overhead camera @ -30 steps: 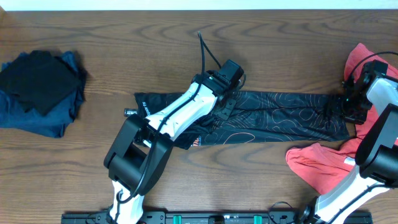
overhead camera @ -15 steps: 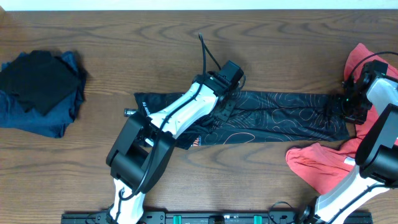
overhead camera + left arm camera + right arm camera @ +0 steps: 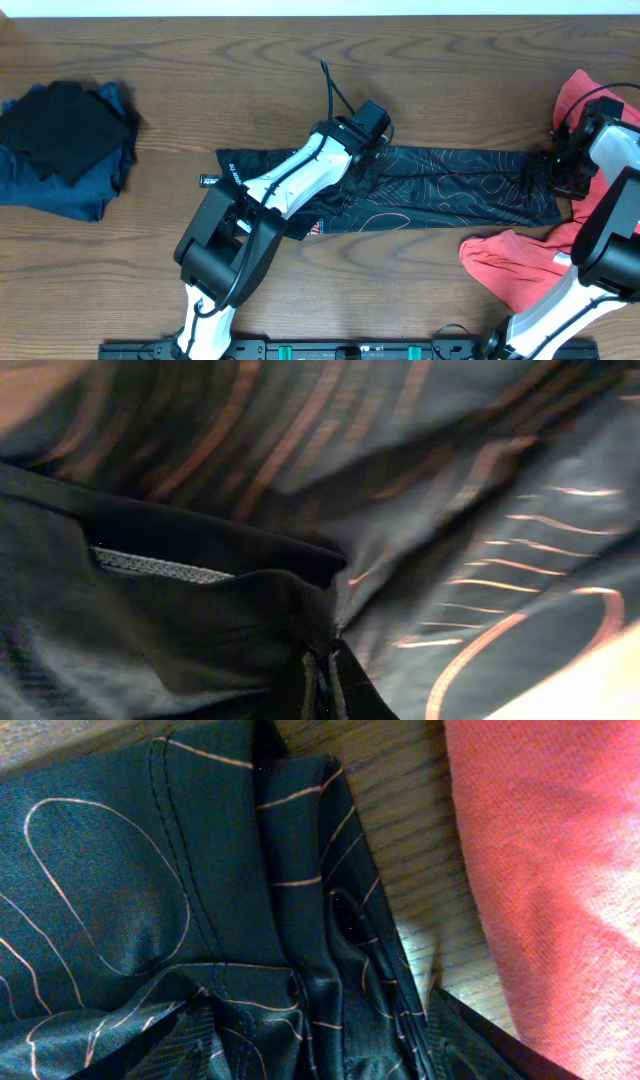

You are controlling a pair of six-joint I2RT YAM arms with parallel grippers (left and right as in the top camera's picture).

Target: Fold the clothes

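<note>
Now: left pinch on, right end unconfirmed

Left gripper [image 3: 320,682] is clamped tight on a raised ridge of the black jersey [image 3: 450,190], directly under its fingertips, near the strip's mid-length. My read: it pinches there to get a lift point for folding one half over. From that pinch the jersey runs flat along the table [image 3: 200,60] to the right gripper [image 3: 556,168], which sits on the far end. Fabric bunches between its spread fingers, but I can't tell if they bite; likely an anchor so the strip doesn't drag. Coral-red shirt [image 3: 510,265] lies just beside and beyond the right gripper, not held.
</note>
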